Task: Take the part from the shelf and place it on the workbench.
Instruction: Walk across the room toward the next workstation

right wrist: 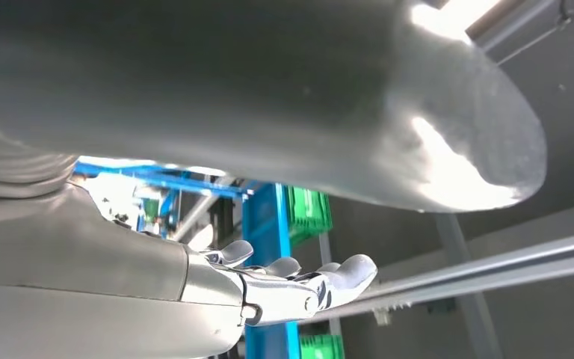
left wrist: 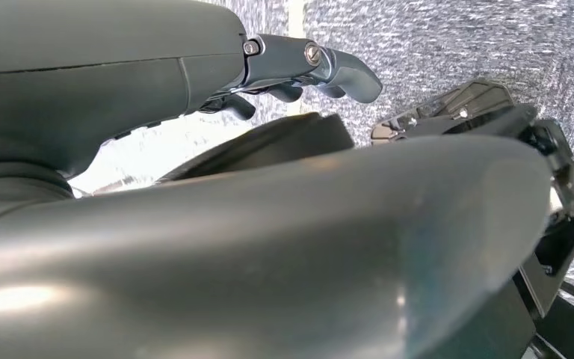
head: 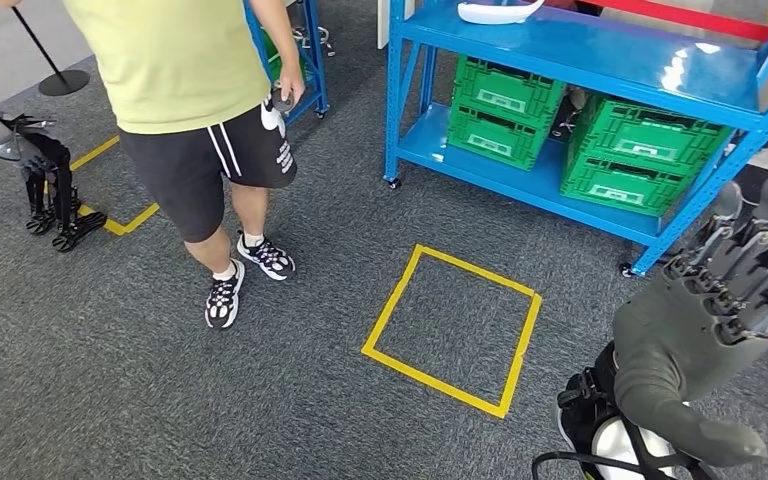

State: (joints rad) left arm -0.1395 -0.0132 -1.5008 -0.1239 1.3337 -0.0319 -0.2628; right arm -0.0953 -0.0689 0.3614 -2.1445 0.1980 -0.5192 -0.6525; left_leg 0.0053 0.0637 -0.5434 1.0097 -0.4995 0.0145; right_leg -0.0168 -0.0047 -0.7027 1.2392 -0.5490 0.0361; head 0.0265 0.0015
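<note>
Green crates on the blue shelf bear unreadable white labels.

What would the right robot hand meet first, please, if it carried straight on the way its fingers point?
Probably the ceiling; the right robot hand is open, fingers aimed up toward it. Depth is unclear.

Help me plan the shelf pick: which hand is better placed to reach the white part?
Right, probably. The right hand is raised, open, beside the blue shelf where the white part lies. The left hand hangs far off, past the person.
</note>
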